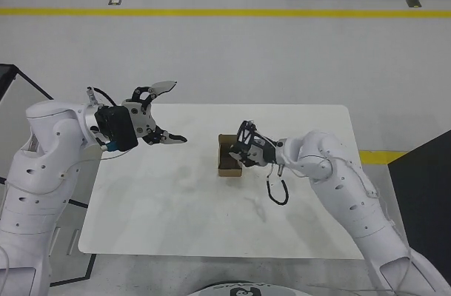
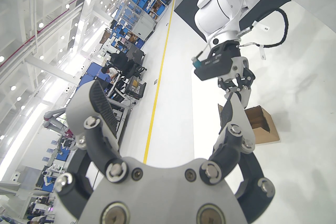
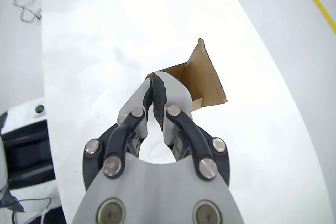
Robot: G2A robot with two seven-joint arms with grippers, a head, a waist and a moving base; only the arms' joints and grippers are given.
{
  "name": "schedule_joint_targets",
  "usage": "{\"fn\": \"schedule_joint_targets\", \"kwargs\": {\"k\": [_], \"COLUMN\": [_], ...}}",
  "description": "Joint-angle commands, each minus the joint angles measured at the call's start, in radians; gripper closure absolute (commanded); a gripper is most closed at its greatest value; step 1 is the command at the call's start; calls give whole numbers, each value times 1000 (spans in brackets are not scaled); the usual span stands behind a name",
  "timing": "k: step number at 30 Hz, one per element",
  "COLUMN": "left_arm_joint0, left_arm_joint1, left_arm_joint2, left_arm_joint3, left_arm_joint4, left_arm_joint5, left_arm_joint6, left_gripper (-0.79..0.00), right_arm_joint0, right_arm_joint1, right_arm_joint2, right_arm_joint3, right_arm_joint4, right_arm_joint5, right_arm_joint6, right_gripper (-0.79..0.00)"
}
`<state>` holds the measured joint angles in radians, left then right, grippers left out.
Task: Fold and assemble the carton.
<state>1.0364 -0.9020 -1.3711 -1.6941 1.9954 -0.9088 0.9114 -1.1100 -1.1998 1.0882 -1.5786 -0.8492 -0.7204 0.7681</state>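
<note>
The brown carton (image 1: 229, 164) stands upright and open-topped near the middle of the white table (image 1: 173, 214). One flap (image 3: 204, 78) rises at a slant from its rim. My right gripper (image 1: 240, 152) comes in from the carton's right side, its fingers pressed together on the near wall at the rim (image 3: 153, 78). From the left wrist view the carton (image 2: 262, 128) sits below the right gripper (image 2: 243, 103). My left gripper (image 1: 177, 111) hangs wide open above the table's far left part, holding nothing (image 2: 160, 96), well apart from the carton.
A black cable loop (image 1: 277, 192) hangs under the right wrist, just above the table. A dark frame (image 1: 3, 74) stands off the table's left side. A yellow floor line (image 1: 225, 12) runs beyond the far edge.
</note>
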Motion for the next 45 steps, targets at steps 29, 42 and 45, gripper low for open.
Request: {"fn": "schedule_joint_targets", "kwargs": {"k": [29, 42, 45], "left_arm_joint0": [34, 52, 22], "left_arm_joint1": [-2, -5, -9], "left_arm_joint2": [22, 100, 178], "left_arm_joint3": [42, 126, 193], "left_arm_joint4": [-301, -483, -645], "left_arm_joint5": [-103, -103, -103], "left_arm_joint6": [-311, -553, -768], "left_gripper": [0, 0, 0], "right_arm_joint0": [-73, -87, -76], "right_arm_joint1": [44, 46, 47], "right_arm_joint2": [146, 141, 133], "right_arm_joint3": [119, 156, 201], "right_arm_joint4": [585, 634, 687], "right_arm_joint5": [74, 139, 154], "right_arm_joint6": [184, 162, 181], "right_gripper": [-277, 0, 0]}}
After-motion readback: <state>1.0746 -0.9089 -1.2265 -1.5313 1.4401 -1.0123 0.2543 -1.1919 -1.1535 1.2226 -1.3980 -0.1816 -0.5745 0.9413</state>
